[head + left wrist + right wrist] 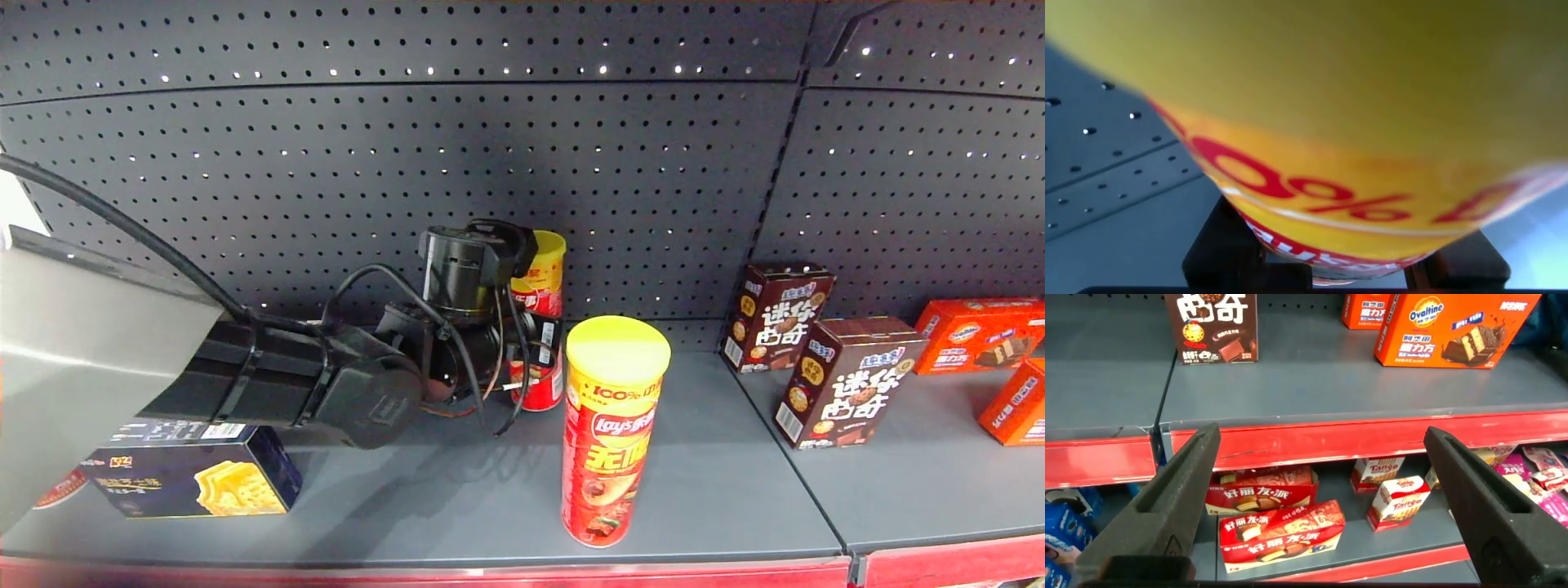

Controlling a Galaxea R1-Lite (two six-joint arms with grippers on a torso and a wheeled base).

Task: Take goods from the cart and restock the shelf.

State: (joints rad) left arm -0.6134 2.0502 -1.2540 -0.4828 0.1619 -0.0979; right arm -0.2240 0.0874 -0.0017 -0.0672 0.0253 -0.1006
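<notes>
Chip can (540,282), frame centre, clamped below middle by left gripper (532,353); right gripper (1321,441) spread, empty. Tube judged light, stiff, slick, dentable: mid-body hold advised.

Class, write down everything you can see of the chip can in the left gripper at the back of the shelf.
The chip can is a tall tube with a yellow lid, a yellow upper band with red print and a red lower body. It stands upright at the back of the grey shelf, close to the pegboard wall. The left gripper clasps its middle from the side; cables hide part of it.
</notes>
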